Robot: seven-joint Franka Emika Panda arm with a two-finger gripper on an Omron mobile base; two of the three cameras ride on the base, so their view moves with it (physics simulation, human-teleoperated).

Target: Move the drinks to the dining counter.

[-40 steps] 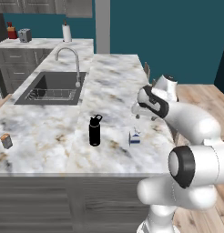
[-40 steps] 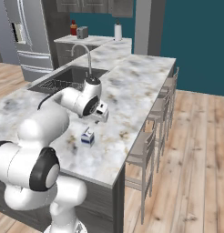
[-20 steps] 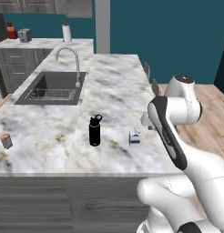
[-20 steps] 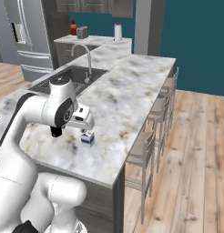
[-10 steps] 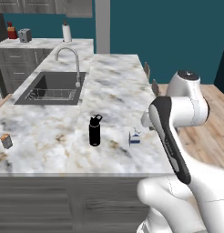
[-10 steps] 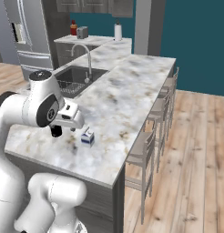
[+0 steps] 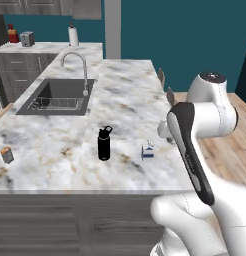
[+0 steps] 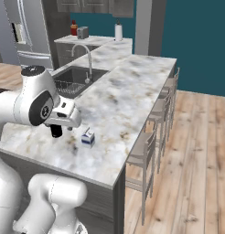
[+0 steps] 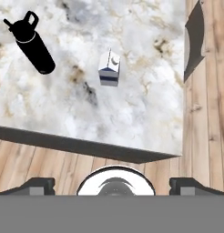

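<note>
Gripper (image 9: 112, 184) hangs above the dining counter (image 9: 145, 113), jaws wide and empty; carton (image 9: 109, 68) and bottle (image 9: 33, 43) stand ahead of it.

Counting it up on the dining counter (image 7: 125, 95): one black bottle (image 7: 104, 144), one blue-and-white carton (image 7: 148, 152), one tiny grey container with an orange top (image 7: 7, 155). That's three drinks. Behind them there's one sink (image 7: 57, 96), one faucet (image 7: 77, 67), one paper towel roll (image 7: 73, 36) and, along the far edge, three stools (image 8: 153, 130).

The bottle (image 7: 104, 144) is black, the carton (image 9: 109, 68) white with a blue band, and the table (image 7: 126, 100) white-grey marble veined brown above dark grey cabinets.
</note>
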